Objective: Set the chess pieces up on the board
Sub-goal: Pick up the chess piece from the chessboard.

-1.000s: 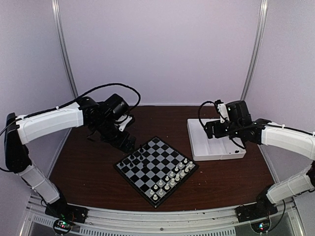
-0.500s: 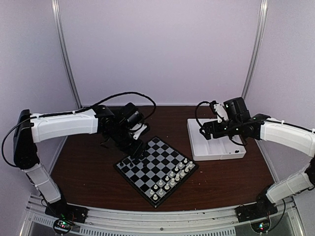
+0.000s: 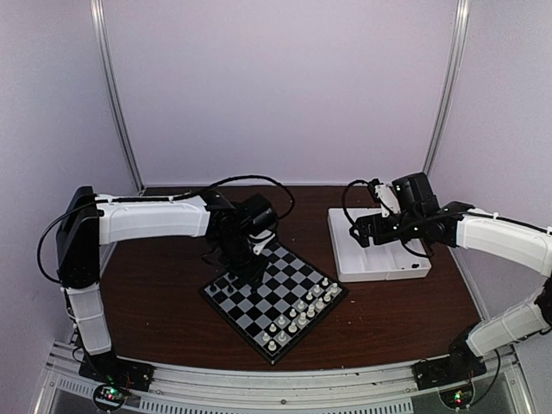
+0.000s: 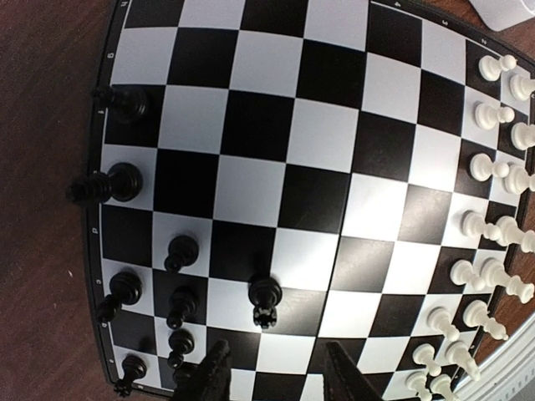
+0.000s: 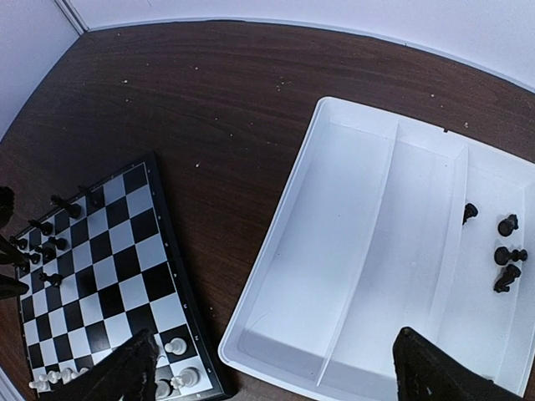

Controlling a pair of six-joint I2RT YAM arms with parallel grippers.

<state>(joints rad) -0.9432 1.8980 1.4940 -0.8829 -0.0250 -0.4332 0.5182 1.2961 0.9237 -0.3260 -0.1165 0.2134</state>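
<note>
Brown table [image 5: 209, 100], lilac walls. Right gripper [image 5: 274, 351] spread wide, empty, over tray [image 5: 351, 209]. Loose black pieces [image 5: 507, 225] in tray's end compartment, up and right of fingers in wrist view; some seem toppled, too small to confirm. Left gripper [image 4: 280, 376] parted, empty, over board [image 4: 318, 134] at black side, black piece [image 4: 265, 299] just ahead of gap. Right arm far nearer tray pieces; likely its pick.

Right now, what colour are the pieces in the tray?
Black. The chess pieces in the tray show best in the right wrist view.
</note>
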